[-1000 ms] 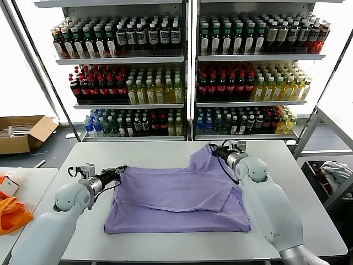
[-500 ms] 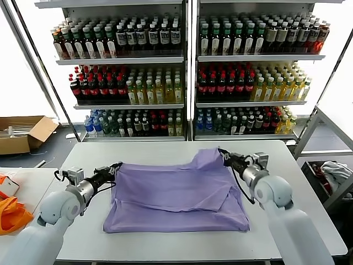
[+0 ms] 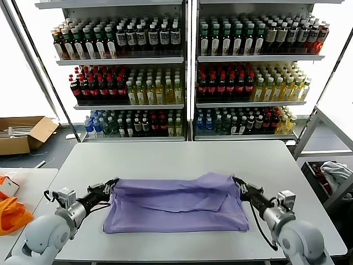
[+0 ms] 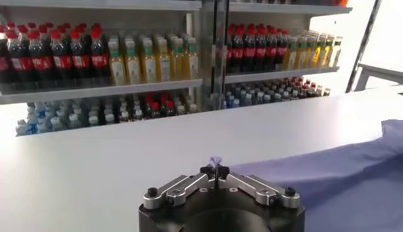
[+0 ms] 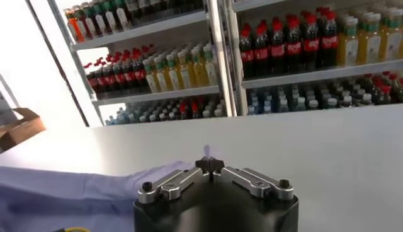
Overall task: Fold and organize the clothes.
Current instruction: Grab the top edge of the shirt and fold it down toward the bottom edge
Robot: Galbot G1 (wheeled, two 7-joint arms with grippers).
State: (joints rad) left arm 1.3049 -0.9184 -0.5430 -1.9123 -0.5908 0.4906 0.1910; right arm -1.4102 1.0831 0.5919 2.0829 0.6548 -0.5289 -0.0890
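The clothes, one lavender T-shirt (image 3: 176, 207), lie on the white table (image 3: 176, 157), folded over into a wide band with its far edge doubled toward me. My left gripper (image 3: 112, 183) is shut on the shirt's left upper corner, and a small tuft of lavender cloth (image 4: 215, 160) pokes out between its closed fingertips in the left wrist view. My right gripper (image 3: 238, 182) is shut on the right upper corner, with a sliver of fabric (image 5: 206, 151) showing above its tips. Both hold their corners low over the table.
Shelves of bottled drinks (image 3: 187, 72) stand behind the table. A cardboard box (image 3: 25, 132) lies on the floor at the left. Orange fabric (image 3: 11, 212) rests on a side table at the left. A white-and-red cloth bundle (image 3: 335, 171) sits at the right.
Both grippers have pulled the shirt's far edge toward me. The raised right corner has moved toward me and the shirt is now a shorter band.
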